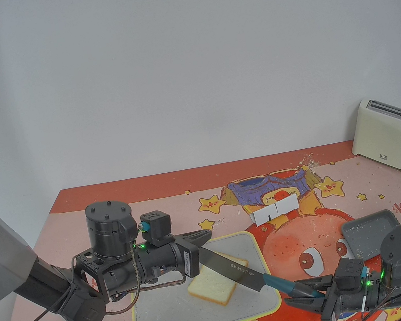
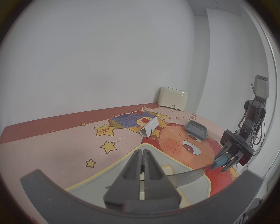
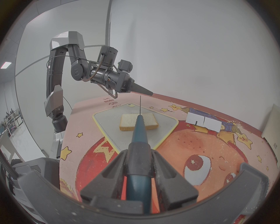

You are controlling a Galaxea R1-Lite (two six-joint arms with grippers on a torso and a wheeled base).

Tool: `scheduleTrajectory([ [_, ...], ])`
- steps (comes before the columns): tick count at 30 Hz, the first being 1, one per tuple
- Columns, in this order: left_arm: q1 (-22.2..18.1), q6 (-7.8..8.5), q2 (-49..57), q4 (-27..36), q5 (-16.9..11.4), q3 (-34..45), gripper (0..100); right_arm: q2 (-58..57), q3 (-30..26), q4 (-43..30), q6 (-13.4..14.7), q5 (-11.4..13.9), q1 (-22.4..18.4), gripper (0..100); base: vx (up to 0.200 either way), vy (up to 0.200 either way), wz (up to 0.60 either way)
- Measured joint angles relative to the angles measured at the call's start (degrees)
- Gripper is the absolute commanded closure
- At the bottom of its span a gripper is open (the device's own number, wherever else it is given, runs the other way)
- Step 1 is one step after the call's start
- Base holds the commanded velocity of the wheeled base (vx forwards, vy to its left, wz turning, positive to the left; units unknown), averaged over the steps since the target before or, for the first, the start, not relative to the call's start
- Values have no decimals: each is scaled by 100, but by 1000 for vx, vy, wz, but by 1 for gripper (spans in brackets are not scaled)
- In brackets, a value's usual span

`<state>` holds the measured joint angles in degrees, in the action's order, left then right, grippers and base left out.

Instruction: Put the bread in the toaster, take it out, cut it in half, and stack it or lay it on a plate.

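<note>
While right gripper [image 1: 301,289] clamps the teal-handled steel knife [image 1: 232,266], its blade crosses the square white bread slice [image 1: 215,286] on the grey yellow-rimmed cutting mat [image 1: 174,313]. Left gripper [image 1: 205,237] pinched closed, empty, just beside blade tip.

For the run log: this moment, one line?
right pincer: shut on knife | knife over bread on board | left pincer: shut above board

Can't make out the middle of the bread [image 1: 214,286], covered by the knife [image 1: 235,269] blade. Can't see the blade's far tip either, tucked behind the left gripper [image 1: 208,235]. Same with the plate [image 1: 369,232], near corner hidden by the right arm [image 1: 400,249].
</note>
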<state>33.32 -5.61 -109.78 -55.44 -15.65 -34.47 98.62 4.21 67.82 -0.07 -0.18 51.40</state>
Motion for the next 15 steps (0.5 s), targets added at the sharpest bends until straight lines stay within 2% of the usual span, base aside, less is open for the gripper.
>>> scheduleTrajectory([
  [15, -9, 0, -50, -6, 4, 20, 100, -22, 12, 1, 0, 0, 0, 100, 0, 0, 0],
])
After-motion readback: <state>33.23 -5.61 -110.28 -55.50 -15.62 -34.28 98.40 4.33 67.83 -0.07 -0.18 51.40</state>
